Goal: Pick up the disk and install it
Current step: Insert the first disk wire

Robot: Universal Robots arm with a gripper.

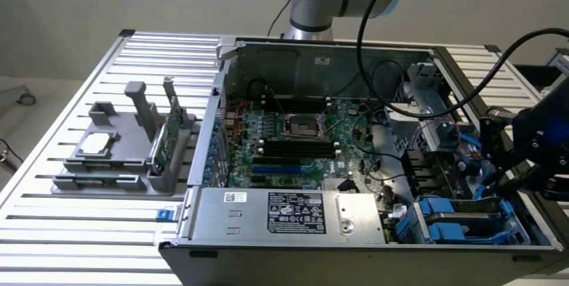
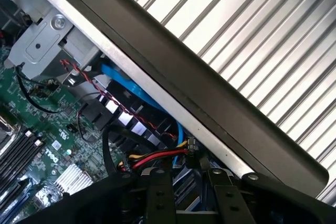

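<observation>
Disk [image 1: 464,214], blue-railed, lies in the drive bay of the open computer case [image 1: 356,263], at the case corner toward the bench's [image 1: 80,226] near edge on the exterior view's right. Claw [image 1: 508,178] hangs just above and behind it, close to the case's side wall. The claw is partly closed; whether it is gripping anything cannot be told.

Exterior view: a grey holder [image 1: 116,166] near the bench's edge on that view's left carries a square silver chip [image 1: 96,143] and an upright green card [image 1: 164,141].

Wrist view: the claw [image 2: 186,182] sits over red, yellow and black wires [image 2: 157,156]. A blue cable [image 2: 131,88] and the motherboard [image 2: 47,145] lie inside the case, and the ribbed bench lies beyond its wall.
</observation>
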